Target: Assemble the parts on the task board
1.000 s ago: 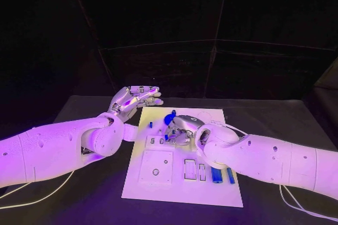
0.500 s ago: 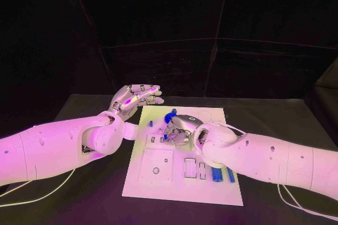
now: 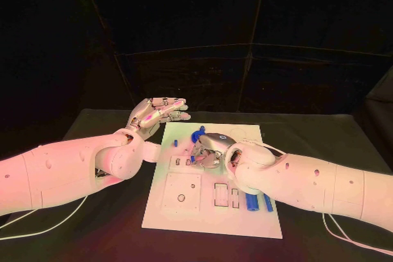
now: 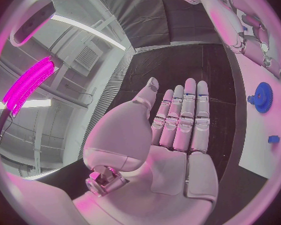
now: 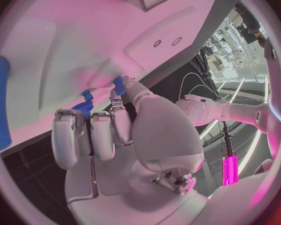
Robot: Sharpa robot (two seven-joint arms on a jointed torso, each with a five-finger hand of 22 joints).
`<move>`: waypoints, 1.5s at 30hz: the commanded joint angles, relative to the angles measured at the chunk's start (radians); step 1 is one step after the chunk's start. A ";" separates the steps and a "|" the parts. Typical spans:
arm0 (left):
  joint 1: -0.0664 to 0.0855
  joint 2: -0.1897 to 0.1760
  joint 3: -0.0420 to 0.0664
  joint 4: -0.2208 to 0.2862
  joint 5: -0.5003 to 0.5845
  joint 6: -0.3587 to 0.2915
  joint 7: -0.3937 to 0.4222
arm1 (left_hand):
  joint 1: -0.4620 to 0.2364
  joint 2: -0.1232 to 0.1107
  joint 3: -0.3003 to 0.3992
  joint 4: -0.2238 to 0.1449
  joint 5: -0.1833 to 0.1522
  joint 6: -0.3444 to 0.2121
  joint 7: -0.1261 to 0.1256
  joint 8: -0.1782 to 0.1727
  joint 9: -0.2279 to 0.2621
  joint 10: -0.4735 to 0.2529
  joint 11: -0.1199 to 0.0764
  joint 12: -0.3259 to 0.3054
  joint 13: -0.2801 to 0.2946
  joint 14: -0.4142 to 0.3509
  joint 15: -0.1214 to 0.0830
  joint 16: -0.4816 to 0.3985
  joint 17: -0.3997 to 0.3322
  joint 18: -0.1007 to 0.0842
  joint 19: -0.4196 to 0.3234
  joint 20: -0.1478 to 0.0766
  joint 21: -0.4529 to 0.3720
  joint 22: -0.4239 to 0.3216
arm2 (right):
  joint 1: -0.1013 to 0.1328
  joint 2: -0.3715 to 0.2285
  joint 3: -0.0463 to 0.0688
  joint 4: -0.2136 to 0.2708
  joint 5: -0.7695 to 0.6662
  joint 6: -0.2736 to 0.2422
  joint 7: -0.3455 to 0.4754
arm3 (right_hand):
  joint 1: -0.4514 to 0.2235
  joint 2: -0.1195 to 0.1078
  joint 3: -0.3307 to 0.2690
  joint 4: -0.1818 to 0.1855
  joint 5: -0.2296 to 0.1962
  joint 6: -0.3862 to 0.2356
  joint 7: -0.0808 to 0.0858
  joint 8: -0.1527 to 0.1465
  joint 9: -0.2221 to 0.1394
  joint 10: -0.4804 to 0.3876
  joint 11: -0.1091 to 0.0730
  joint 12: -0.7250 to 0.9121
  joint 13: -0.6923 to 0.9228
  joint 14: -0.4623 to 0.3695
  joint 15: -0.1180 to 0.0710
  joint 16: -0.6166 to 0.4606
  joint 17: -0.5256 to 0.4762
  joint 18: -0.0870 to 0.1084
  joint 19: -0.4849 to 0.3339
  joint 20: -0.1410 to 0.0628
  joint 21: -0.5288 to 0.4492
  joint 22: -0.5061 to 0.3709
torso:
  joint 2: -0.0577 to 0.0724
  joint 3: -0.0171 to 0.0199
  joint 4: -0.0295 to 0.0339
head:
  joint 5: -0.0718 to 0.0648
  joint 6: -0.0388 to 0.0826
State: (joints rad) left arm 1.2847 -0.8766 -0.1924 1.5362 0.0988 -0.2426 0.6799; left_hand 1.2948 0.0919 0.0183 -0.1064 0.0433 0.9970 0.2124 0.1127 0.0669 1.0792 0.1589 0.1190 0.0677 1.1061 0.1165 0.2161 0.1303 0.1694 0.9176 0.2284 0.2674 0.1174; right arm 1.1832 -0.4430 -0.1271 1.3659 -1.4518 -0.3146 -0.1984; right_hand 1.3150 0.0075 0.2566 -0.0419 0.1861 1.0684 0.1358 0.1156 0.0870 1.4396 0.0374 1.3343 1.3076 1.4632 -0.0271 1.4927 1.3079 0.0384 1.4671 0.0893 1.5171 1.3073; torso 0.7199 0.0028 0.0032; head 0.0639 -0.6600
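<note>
- Left hand [image 3: 155,115]: silver, jointed metal on a smooth white arm. We log it raised above the table just off the board's far left corner, fingers straight and side by side, palm bare, grasping nothing; the left wrist view [image 4: 178,130] confirms the flat, released palm.
- Table [image 3: 98,131]: matt black cloth, dull and unreflective.
- Board [image 3: 184,213]: flat white rectangular plate at the table's middle, with rectangular recesses and small round holes on its near half.
- Peg [image 3: 175,143]: small blue upright piece near the board's left edge.
- Gear [image 3: 196,136]: blue, round, toothed; lies on the far half of the board, partly covered by the right hand. In the left wrist view [image 4: 262,96] its teeth read clearly.
- Right hand [image 3: 211,151]: silver, knuckles up, held above the board's middle with fingers curled. The right wrist view [image 5: 100,135] shows its fingertips on a small blue part [image 5: 120,85]; we cannot tell whether that part is truly gripped, nor make out its shape.
- Bars [image 3: 258,202]: two blue cylinders lying side by side near the board's right edge, partly cut off by the right arm.
- Against the earlier frames: we see both hands and all parts in the same places.
</note>
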 commanded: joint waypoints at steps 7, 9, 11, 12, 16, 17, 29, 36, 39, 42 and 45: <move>0.001 0.001 0.001 0.000 0.000 0.013 0.031 | 0.000 0.008 -0.001 -0.005 0.004 0.005 0.002 -0.006 -0.001 0.007 -0.001 -0.007 -0.001 0.008 -0.002 -0.004 0.002 0.014 0.006 0.001 -0.007 -0.001 | -0.004 -0.006 -0.005 -0.001 -0.024 0.074 -0.037 | -0.016 -0.015 0.002 -0.003 0.004 0.010 -0.012 -0.011 -0.001 -0.012 0.001 -0.014 0.038 0.067 -0.004 -0.005 0.056 -0.006 0.002 -0.007 0.000 0.126 | 0.000 0.0002 -0.0002 | 0.000 -0.002; 0.001 0.001 0.001 0.000 0.000 0.013 0.031 | -0.002 0.010 0.000 -0.008 0.004 0.007 0.001 -0.008 -0.001 0.010 -0.002 -0.010 -0.001 0.010 -0.003 -0.007 0.002 0.014 0.008 0.000 -0.008 -0.002 | -0.004 -0.005 -0.005 0.000 -0.025 0.077 -0.039 | -0.018 -0.017 0.001 -0.003 0.004 0.008 -0.011 -0.013 -0.002 -0.014 0.002 -0.016 0.036 0.067 -0.003 -0.005 0.056 -0.006 0.001 -0.007 0.000 0.125 | 0.000 0.0003 0.0001 | 0.000 -0.002; 0.001 0.001 0.001 0.000 0.000 0.014 0.030 | -0.002 0.010 0.000 -0.008 0.004 0.007 0.001 -0.008 -0.001 0.010 -0.002 -0.010 -0.001 0.010 -0.003 -0.007 0.002 0.014 0.008 0.000 -0.008 -0.002 | -0.004 -0.005 -0.005 0.000 -0.026 0.078 -0.040 | -0.021 -0.020 0.001 -0.003 0.004 0.006 -0.010 -0.015 -0.003 -0.015 0.003 -0.018 0.034 0.067 -0.003 -0.005 0.056 -0.006 0.001 -0.006 -0.001 0.124 | 0.000 0.0001 0.0005 | -0.001 -0.003; 0.001 0.001 0.001 0.000 0.000 0.014 0.030 | -0.002 0.010 0.000 -0.008 0.004 0.007 0.001 -0.008 -0.001 0.010 -0.002 -0.010 -0.001 0.010 -0.003 -0.007 0.002 0.014 0.008 0.000 -0.008 -0.002 | -0.004 -0.005 -0.005 0.000 -0.027 0.079 -0.041 | -0.021 -0.020 0.001 -0.003 0.004 0.005 -0.010 -0.015 -0.003 -0.015 0.003 -0.019 0.034 0.067 -0.003 -0.005 0.056 -0.006 0.001 -0.006 -0.001 0.124 | 0.000 -0.0001 0.0005 | -0.001 -0.003; 0.001 0.001 0.001 0.000 0.000 0.013 0.030 | -0.002 0.010 0.000 -0.008 0.004 0.007 0.001 -0.008 -0.001 0.010 -0.002 -0.010 -0.001 0.010 -0.003 -0.007 0.002 0.014 0.008 0.000 -0.008 -0.002 | -0.004 -0.005 -0.005 0.000 -0.029 0.080 -0.044 | -0.025 -0.025 0.000 -0.002 0.004 0.001 -0.008 -0.019 -0.004 -0.018 0.004 -0.022 0.031 0.067 -0.001 -0.006 0.054 -0.005 0.000 -0.005 -0.002 0.122 | 0.000 -0.0003 0.0006 | -0.001 -0.003; 0.001 0.001 0.001 0.000 0.000 0.013 0.030 | -0.002 0.010 0.000 -0.008 0.004 0.007 0.001 -0.008 -0.001 0.010 -0.002 -0.010 -0.001 0.010 -0.003 -0.007 0.002 0.014 0.008 0.000 -0.008 -0.002 | -0.004 -0.005 -0.005 0.000 -0.029 0.080 -0.044 | -0.026 -0.026 0.000 -0.002 0.004 0.000 -0.007 -0.020 -0.004 -0.018 0.005 -0.024 0.030 0.066 -0.001 -0.007 0.054 -0.006 0.000 -0.005 -0.002 0.123 | 0.000 -0.0003 0.0006 | -0.001 -0.003; 0.001 0.001 0.001 0.000 0.000 0.015 0.029 | -0.002 0.010 0.000 -0.008 0.004 0.007 0.001 -0.008 -0.001 0.010 -0.002 -0.010 -0.001 0.010 -0.003 -0.007 0.002 0.014 0.008 0.000 -0.008 -0.002 | -0.004 -0.004 -0.005 0.004 -0.030 0.059 -0.038 | -0.040 -0.039 -0.005 0.002 0.002 -0.012 -0.002 -0.030 -0.007 -0.021 0.009 -0.027 0.028 0.066 0.003 -0.007 0.053 -0.005 -0.001 -0.002 -0.003 0.121 | 0.000 -0.0001 0.0007 | 0.000 -0.004; 0.001 0.001 0.001 0.000 0.000 0.015 0.029 | -0.002 0.010 0.000 -0.008 0.004 0.007 0.001 -0.008 -0.001 0.010 -0.002 -0.010 -0.001 0.010 -0.003 -0.007 0.002 0.014 0.008 0.000 -0.008 -0.002 | -0.004 -0.005 -0.005 0.009 -0.030 0.013 -0.034 | -0.042 -0.035 -0.003 0.004 0.006 -0.008 -0.003 -0.028 -0.006 -0.016 0.009 -0.020 0.035 0.067 0.004 -0.006 0.057 -0.006 0.002 -0.001 -0.001 0.126 | 0.000 0.0002 0.0003 | 0.001 -0.004; 0.001 0.000 0.001 0.000 0.000 0.015 0.029 | -0.002 0.010 0.000 -0.008 0.004 0.007 0.001 -0.008 -0.001 0.010 -0.002 -0.010 -0.001 0.010 -0.003 -0.007 0.002 0.014 0.008 0.000 -0.008 -0.002 | -0.005 -0.010 -0.005 0.014 -0.031 -0.013 -0.033 | -0.043 -0.033 -0.001 0.005 0.010 -0.004 -0.004 -0.027 -0.005 -0.013 0.009 -0.016 0.038 0.068 0.003 -0.005 0.059 -0.007 0.004 0.000 0.000 0.128 | 0.000 0.0003 0.0001 | 0.003 -0.005; 0.001 0.000 0.001 0.000 0.000 0.016 0.029 | -0.002 0.010 0.000 -0.008 0.004 0.007 0.001 -0.008 -0.001 0.010 -0.002 -0.010 -0.001 0.010 -0.003 -0.007 0.002 0.014 0.008 0.000 -0.008 -0.002 | -0.005 -0.015 -0.005 0.021 -0.036 -0.028 -0.035 | -0.043 -0.032 0.000 0.006 0.013 -0.001 -0.005 -0.026 -0.004 -0.012 0.008 -0.015 0.039 0.068 0.003 -0.005 0.060 -0.007 0.004 0.000 0.000 0.128 | 0.000 0.0004 0.0003 | 0.004 -0.005; 0.001 -0.001 0.001 0.000 0.000 0.016 0.028 | -0.002 0.010 0.000 -0.008 0.004 0.007 0.001 -0.008 -0.001 0.010 -0.002 -0.010 -0.001 0.010 -0.003 -0.007 0.002 0.014 0.008 0.000 -0.008 -0.002 | -0.004 -0.027 -0.005 0.037 -0.046 -0.037 -0.043 | -0.043 -0.031 0.001 0.006 0.018 0.001 -0.006 -0.026 -0.004 -0.011 0.007 -0.014 0.039 0.068 0.003 -0.005 0.060 -0.007 0.004 0.000 0.000 0.129 | -0.001 0.0007 -0.0005 | 0.006 -0.005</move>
State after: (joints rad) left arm 1.2847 -0.8772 -0.1924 1.5350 0.0989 -0.2398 0.6800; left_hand 1.2948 0.0919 0.0183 -0.1064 0.0433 0.9969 0.2124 0.1086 0.0670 1.0828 0.1553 0.1120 0.0677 1.1098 0.1128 0.2161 0.1309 0.1694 0.9171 0.2289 0.2603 0.1160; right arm 1.1775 -0.4661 -0.1323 1.3939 -1.4810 -0.3193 -0.2274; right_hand 1.2786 -0.0289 0.2565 -0.0421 0.1985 1.0629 0.1307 0.0887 0.0849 1.4254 0.0447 1.3165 1.3075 1.4633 -0.0270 1.4890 1.3075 0.0385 1.4671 0.0893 1.5171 1.3073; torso 0.7199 0.0031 0.0036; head 0.0683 -0.6650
